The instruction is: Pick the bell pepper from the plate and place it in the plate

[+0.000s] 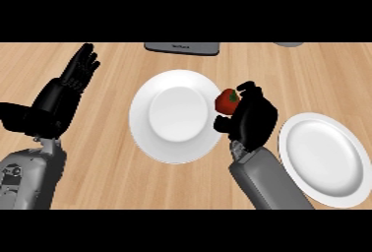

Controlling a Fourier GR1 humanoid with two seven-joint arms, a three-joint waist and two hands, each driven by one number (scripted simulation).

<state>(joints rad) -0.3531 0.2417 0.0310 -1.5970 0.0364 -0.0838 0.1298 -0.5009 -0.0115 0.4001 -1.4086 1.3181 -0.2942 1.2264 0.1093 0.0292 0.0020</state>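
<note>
The light wooden counter (109, 172) carries two round white plates. The central white plate (176, 115) lies in the middle of the view, and the second white plate (325, 160) lies well to the right, near the lower right corner.

The black right hand (251, 118) comes in from the lower edge on its grey forearm (272, 184) and sits between the two plates, at the right rim of the central one. Its fingers and thumb are curled round a red bell pepper (227, 101) with a small green stem. Only the right side of the pepper is hidden by the hand; the visible red part shows at the hand's upper left, over the right edge of the central plate.

The black left hand (73, 81) shows at the left side of the view, open with straight fingers pointing up, holding nothing and well apart from both plates.

At the top edge, a dark grey flat object (181, 47) lies partly cut off, and a smaller grey thing (289, 44) just shows further right.
</note>
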